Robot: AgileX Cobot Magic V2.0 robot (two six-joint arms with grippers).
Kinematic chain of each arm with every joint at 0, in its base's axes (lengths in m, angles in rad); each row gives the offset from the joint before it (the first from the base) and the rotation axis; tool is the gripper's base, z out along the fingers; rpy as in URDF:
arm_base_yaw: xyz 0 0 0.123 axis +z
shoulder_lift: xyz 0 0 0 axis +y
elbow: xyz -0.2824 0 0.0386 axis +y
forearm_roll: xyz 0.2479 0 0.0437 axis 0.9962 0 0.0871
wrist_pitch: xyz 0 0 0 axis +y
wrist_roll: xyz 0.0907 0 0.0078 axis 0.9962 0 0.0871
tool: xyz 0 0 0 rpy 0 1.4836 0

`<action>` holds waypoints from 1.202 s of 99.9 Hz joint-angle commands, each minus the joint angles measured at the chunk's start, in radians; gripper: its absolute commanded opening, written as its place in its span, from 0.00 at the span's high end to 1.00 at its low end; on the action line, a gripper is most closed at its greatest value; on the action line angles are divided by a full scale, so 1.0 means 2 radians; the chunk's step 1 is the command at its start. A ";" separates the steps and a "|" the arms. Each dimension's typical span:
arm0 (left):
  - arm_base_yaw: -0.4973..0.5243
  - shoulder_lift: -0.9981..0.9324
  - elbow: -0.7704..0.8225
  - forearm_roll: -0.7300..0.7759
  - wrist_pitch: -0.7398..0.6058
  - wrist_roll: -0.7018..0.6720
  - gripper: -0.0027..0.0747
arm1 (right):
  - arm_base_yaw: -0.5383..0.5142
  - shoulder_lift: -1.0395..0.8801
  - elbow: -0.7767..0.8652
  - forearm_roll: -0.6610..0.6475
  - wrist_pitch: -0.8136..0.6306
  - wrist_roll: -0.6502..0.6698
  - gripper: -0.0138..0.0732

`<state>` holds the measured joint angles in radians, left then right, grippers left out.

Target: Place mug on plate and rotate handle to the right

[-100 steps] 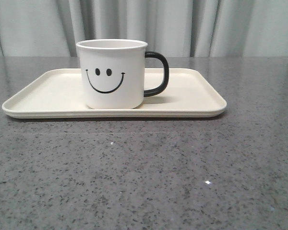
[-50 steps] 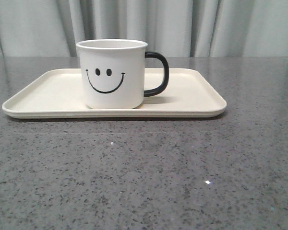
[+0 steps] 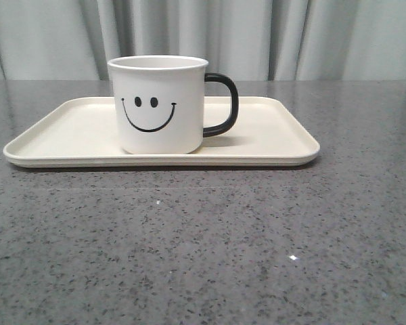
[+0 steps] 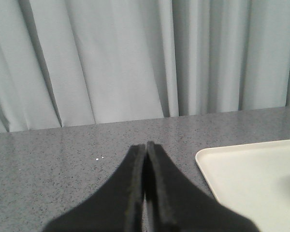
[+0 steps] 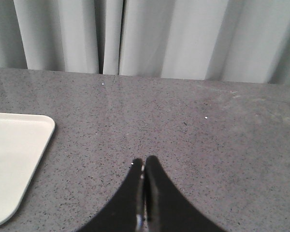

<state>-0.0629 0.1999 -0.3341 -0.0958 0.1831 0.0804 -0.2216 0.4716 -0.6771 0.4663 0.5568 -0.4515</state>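
Mug point(image 3: 158, 105) stands upright on the plate point(image 3: 277, 132), about midway across the plate in the front view, smiley face toward the camera. Handle point(image 3: 223, 103) sticks out to the right. Judged from this, both parts of the task look done.

My left gripper point(image 4: 145, 150): fingers pressed together, holding nothing, over bare table point(image 3: 203, 244) just beside the plate's corner point(image 4: 241, 179). My right gripper point(image 5: 144, 166): likewise closed and empty, on the other side, plate edge point(image 5: 19, 164) off to one side. Neither arm shows in the front view, so both are well back from the mug.

Risks from here:
- Any further reach toward the mug could nudge the body and turn the handle off its rightward set.
- Left gripper sits near the plate rim; a low sweep inward could catch it and shift the plate, mug with it.
- Glossy plate, so the mug may slide if the plate is bumped.

Judgement: safest to stay clear.
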 commanded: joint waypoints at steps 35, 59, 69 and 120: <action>-0.004 -0.107 0.170 -0.005 -0.171 0.002 0.99 | -0.001 0.000 -0.011 0.008 -0.040 -0.001 0.98; -0.002 -0.115 0.171 0.010 -0.165 0.002 0.99 | -0.001 0.000 -0.011 0.008 -0.040 -0.001 0.98; -0.002 -0.115 0.171 0.010 -0.165 0.002 0.99 | -0.001 0.000 -0.011 0.008 -0.040 -0.001 0.98; -0.002 -0.115 0.171 0.010 -0.165 0.002 0.99 | -0.001 0.000 -0.011 0.008 -0.040 -0.001 0.98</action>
<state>-0.0629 -0.0028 0.0017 -0.0778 -0.0788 0.0864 -0.2216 0.4716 -0.6771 0.4663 0.5568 -0.4515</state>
